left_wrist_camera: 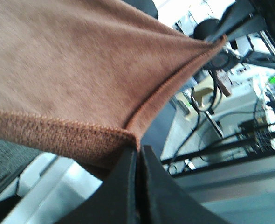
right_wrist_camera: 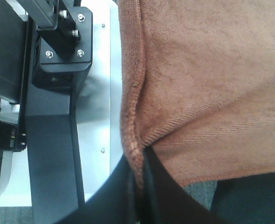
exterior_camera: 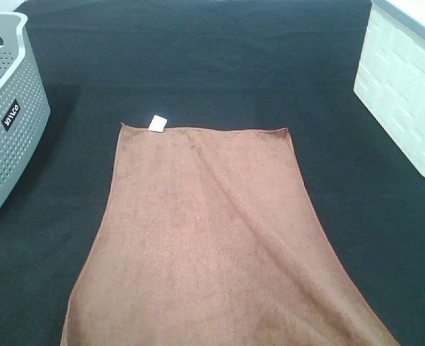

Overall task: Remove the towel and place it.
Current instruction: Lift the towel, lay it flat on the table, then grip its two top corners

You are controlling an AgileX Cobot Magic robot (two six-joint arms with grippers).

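The left gripper (left_wrist_camera: 138,151) has its black jaws pressed together on a hemmed near corner of the large rectangular reddish-brown microfibre towel (exterior_camera: 212,238); the right gripper (right_wrist_camera: 140,161) pinches the hemmed edge on the near right side likewise. The far part of the towel lies flat on the black fabric surface (exterior_camera: 212,65), its small white tag (exterior_camera: 157,123) at the far left corner. A grey perforated plastic basket (exterior_camera: 18,158) stands at the left, a white ribbed bin (exterior_camera: 403,94) at the far right, both apart from the towel.

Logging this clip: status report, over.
Left end effector, right end effector shut on towel edge. Towel spread over table. Basket left, bin right, both clear of it.
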